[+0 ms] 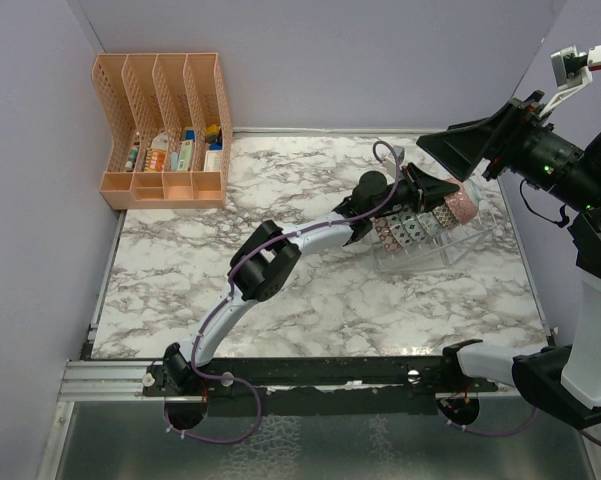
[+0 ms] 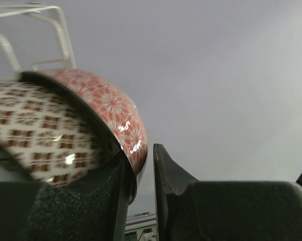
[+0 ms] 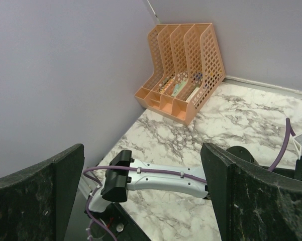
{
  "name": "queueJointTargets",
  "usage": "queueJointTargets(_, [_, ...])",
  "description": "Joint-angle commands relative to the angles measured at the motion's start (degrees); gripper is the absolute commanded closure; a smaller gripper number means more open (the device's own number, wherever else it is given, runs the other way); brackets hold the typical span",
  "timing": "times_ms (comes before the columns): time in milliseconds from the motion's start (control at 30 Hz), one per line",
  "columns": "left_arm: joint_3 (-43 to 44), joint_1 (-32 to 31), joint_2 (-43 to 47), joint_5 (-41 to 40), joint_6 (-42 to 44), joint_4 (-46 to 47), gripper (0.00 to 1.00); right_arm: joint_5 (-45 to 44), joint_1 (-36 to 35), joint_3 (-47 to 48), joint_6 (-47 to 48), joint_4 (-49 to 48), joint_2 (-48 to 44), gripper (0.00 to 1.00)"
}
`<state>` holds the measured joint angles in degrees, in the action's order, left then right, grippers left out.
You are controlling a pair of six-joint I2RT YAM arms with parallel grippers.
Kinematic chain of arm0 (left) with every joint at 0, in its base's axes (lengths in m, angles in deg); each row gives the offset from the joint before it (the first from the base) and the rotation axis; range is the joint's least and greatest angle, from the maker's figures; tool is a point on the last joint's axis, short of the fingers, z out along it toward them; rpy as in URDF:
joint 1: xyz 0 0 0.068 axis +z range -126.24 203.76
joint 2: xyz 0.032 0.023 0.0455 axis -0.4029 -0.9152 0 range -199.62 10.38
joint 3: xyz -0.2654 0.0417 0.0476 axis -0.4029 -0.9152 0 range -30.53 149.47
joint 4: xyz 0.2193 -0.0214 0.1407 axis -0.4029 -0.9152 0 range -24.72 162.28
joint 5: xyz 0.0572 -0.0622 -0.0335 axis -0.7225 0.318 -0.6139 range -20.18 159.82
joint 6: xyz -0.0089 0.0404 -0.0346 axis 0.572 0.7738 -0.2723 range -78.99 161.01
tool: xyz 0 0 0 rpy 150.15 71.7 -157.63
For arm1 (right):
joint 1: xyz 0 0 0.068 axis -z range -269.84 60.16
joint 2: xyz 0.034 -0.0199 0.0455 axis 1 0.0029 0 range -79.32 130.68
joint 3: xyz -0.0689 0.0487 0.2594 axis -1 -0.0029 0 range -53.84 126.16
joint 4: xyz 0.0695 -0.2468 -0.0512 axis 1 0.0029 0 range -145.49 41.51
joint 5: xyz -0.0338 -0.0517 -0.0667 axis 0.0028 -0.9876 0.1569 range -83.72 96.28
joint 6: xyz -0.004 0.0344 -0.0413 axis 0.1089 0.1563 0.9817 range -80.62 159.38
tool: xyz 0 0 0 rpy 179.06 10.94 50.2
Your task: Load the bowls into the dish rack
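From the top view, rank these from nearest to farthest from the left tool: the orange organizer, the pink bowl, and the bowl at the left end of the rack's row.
Measured from the left tool:
1. Pink bowl, right at the tool's tips, at the right end of the dish rack.
2. Left-end bowl, along the row to the left.
3. Orange organizer, far back-left corner.

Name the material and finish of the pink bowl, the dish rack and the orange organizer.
Pink bowl: likely glazed ceramic; glossy, with sharp glints on its patterned outside.
Dish rack: seemingly white coated wire; the marbled table shows through it.
Orange organizer: probably matte moulded plastic, its walls a perforated grid.
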<state>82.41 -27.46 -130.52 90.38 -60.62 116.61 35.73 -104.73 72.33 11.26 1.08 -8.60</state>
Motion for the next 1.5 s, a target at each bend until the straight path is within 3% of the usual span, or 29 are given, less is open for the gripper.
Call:
queueJointTargets(0, [-0.07, 0.58, 2.54, 1.68, 1.86, -1.1, 0.72, 0.21, 0.22, 0.57, 0.87, 0.75, 0.46, 0.0])
queueJointTargets(433, [0.49, 1.29, 4.75, 2.87, 5.2, -6.22, 0.61, 0.05, 0.22, -1.19, 0.65, -0.12, -0.36, 0.01])
queueJointTargets(900, [-1.29, 2.23, 12.01, 3.33, 14.85, -23.61, 0.53, 0.26, 0.22, -3.45, 0.09, -1.36, -1.88, 0.01])
queueJointTargets(967, [-1.33, 2.35, 12.79, 3.28, 15.93, -25.24, 0.43, 0.42, 0.22, -3.65, -0.05, -1.47, -2.06, 0.01])
queueJointTargets(1167, [-3.36, 2.86, 16.42, 2.23, 19.82, -29.22, 0.36, 0.57, 0.22, -3.9, -0.09, -1.53, -2.33, 0.01])
queueJointTargets(1467, [-7.96, 4.06, 24.88, 0.32, 27.99, -38.02, 0.01, 0.65, 0.22, -4.09, -0.28, -1.97, -2.74, 0.01])
